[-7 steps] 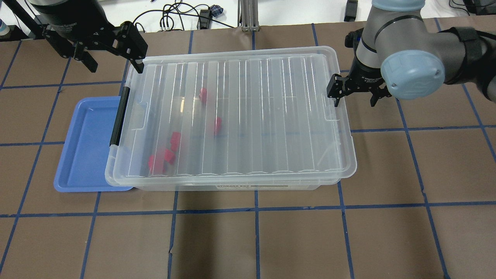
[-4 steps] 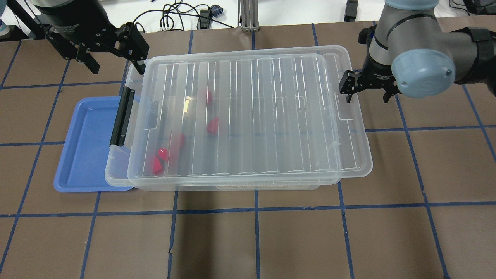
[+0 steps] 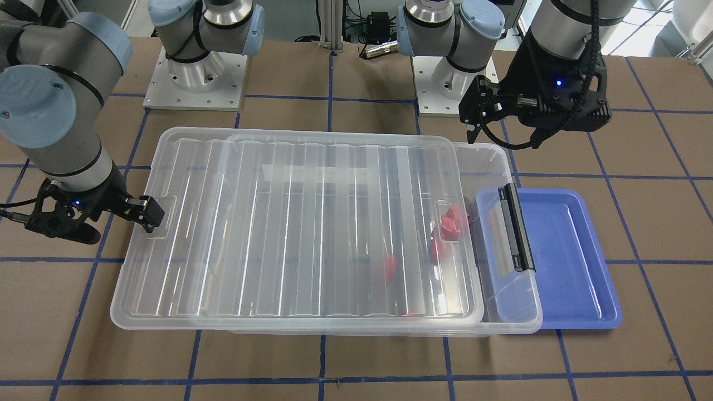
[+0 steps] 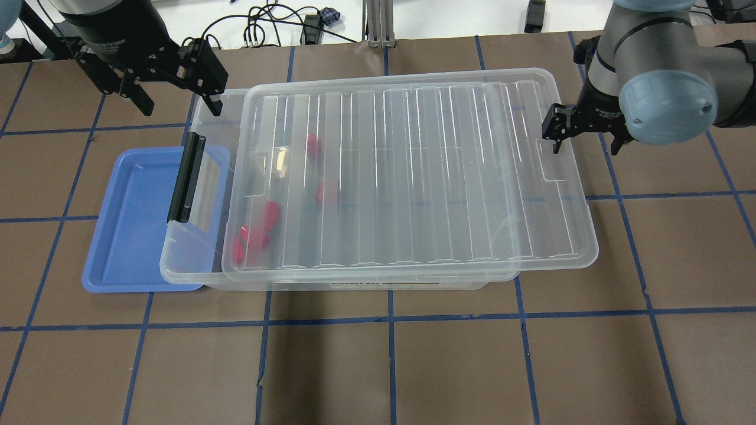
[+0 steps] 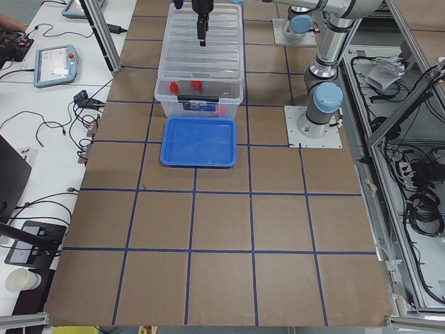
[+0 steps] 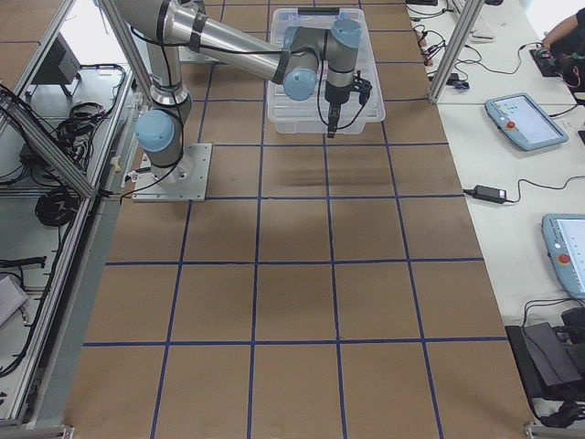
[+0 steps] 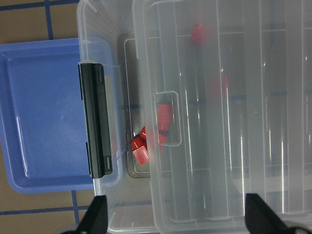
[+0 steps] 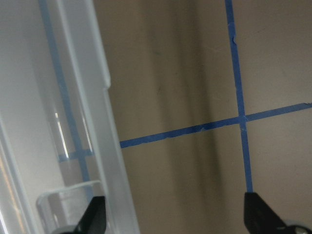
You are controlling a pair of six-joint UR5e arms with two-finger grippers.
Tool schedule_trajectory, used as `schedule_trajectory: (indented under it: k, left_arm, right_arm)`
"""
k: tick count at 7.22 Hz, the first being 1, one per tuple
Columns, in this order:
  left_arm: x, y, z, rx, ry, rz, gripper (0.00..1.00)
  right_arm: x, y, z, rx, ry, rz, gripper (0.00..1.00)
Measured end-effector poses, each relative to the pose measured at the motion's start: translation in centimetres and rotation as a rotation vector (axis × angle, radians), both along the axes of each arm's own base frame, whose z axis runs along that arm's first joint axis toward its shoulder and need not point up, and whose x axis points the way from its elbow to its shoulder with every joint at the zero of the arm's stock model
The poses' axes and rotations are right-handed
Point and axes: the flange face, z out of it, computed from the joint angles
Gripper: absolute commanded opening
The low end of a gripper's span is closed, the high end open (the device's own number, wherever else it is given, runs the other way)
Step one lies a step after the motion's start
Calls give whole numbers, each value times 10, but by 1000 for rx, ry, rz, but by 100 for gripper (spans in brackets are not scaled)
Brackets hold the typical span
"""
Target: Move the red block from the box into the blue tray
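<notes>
The clear box (image 4: pixel 192 262) stands mid-table with its black latch (image 4: pixel 186 177) at the left end. Its ribbed lid (image 4: pixel 413 177) lies shifted to the right, so a strip at the latch end is uncovered. Several red blocks (image 4: pixel 255 236) lie inside near that end, also in the left wrist view (image 7: pixel 140 146); most show only through the lid. The blue tray (image 4: pixel 133 224) sits empty, partly under the box's latch end. My left gripper (image 4: pixel 177 103) is open and empty above the box's far left corner. My right gripper (image 4: pixel 585 144) is open, one finger (image 4: pixel 555 139) against the lid's right rim (image 8: pixel 97 122).
The brown table carries a grid of blue tape lines (image 4: pixel 390 321). Cables (image 4: pixel 277 23) and a metal post lie beyond the far edge. The arm bases (image 3: pixel 195 78) stand on the near side of the box. The lid overhangs the box's right end.
The lid has slid to the right together with my right gripper, uncovering the box's latch end. My left gripper has hardly moved.
</notes>
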Motion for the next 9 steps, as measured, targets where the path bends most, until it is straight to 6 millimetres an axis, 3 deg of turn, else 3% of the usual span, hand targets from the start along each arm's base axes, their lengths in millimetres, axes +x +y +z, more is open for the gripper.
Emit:
schedule_trajectory:
  k: [2,6,9]
  left_arm:
    - [3,-4,-22,29,1,-12,100]
    - [5,-20,-77,35,4,-50,100]
    - [5,-36,-109,56,6,-48,100]
  right_arm:
    - [-31,0,-1,18,8,-9,100]
    - [-54,-3,4,12,12,17,100]
    - [-84,-2,7,17,9,-5,100]
